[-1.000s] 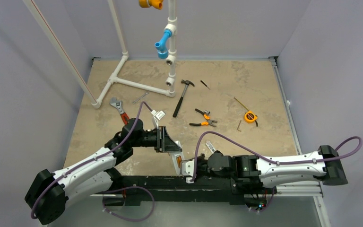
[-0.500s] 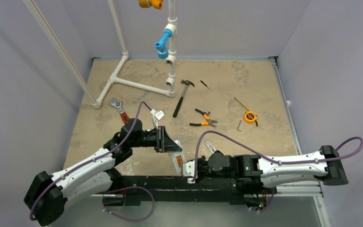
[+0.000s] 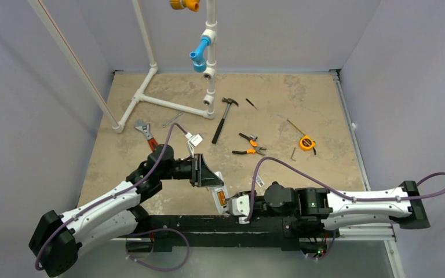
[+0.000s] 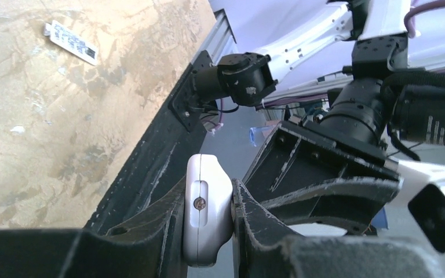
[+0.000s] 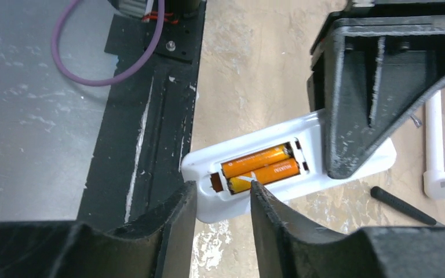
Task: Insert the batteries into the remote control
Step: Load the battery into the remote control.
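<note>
Above the tan table [image 3: 301,104], the left gripper [image 3: 211,184] is holding the remote control [image 3: 219,194] near the front edge. Its wrist view is showing its fingers [image 4: 168,223] squeezing the remote's broad faces. The right gripper [image 5: 223,202] is hanging open, with the batteries [image 5: 261,165] lying just ahead in the recess, long way running finger to finger

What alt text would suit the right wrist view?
Two orange batteries sit side by side in the open back of the white remote control. The left claw grips one end; the right claw, open, is at the other.

Remote control [image 5: 203,165] white; batteries [image 5: 258,162] orange; table [image 5: 249,69] mottled tan; base rail [image 5: 145,145] black, scuffed white
</note>
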